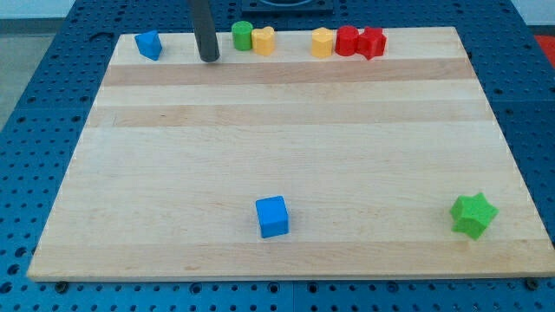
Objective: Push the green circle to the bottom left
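The arm carries no gripper — only a straight dark rod, so there is nothing to open or close. The rod's lower end, my tip [209, 59], rests on the wooden bench [277, 156] near the view's top edge. Just to the tip's right, at the view's top, stands the green circle [241, 35], apart from the tip by a narrow gap. Touching the green circle on its right is a yellow block [264, 41] of unclear shape. To the tip's left, near the top left corner, sits a blue block [149, 44] with angled faces. Farther right along the top lies a second yellow block [323, 42], then a red circle [347, 40] and another red block [372, 42] — these three touching in a row. Well apart, near the view's bottom, a blue cube [272, 217] sits around the middle, and a green star [473, 215] lies toward the bottom right.
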Controlling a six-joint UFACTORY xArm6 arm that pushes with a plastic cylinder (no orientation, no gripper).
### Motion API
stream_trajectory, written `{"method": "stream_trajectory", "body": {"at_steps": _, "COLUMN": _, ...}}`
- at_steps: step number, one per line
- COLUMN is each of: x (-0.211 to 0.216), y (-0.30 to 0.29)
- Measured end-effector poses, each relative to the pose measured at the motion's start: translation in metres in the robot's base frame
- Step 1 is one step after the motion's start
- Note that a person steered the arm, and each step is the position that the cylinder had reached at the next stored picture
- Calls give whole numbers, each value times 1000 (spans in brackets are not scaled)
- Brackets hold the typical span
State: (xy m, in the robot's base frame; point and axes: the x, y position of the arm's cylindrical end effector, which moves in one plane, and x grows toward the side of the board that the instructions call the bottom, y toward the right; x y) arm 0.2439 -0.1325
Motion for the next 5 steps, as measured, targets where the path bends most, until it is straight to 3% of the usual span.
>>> {"method": "stream_trajectory", "body": {"at_steps": 2, "x": -48, "y": -10}}
{"method": "stream_trajectory", "body": {"at_steps": 5, "x": -51, "y": 41}}
